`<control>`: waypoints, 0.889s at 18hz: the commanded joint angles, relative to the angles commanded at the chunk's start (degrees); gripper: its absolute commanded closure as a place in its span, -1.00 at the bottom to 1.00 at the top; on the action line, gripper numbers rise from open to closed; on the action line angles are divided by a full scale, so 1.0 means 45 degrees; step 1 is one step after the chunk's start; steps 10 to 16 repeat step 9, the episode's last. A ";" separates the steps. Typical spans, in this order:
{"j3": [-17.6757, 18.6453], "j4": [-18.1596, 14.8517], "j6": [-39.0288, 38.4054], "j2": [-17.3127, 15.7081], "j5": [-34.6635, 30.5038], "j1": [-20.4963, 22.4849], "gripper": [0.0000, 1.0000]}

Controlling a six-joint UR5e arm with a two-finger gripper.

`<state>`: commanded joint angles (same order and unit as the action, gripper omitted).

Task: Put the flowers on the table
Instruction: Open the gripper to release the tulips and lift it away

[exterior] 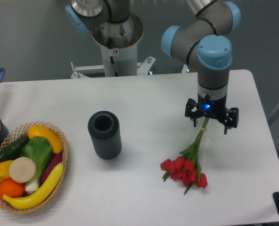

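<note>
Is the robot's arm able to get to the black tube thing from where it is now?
Probably yes. The dark cylinder stands alone on the white table, with bare surface between it and the end effector. The end effector is at the flowers' stems, but it is open and wouldn't need to let go first.

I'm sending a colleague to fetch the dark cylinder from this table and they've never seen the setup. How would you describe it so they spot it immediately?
On the white table, look left of centre, between the wicker basket of toy produce and the red flowers under the gripper. The dark cylinder stands upright there alone, open top up. It is the only black, ribbed thing among colourful ones.
</note>
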<state>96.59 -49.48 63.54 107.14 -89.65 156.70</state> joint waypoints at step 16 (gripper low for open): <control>0.0371 -0.0176 0.1953 -0.0235 -0.0020 0.0899 -1.00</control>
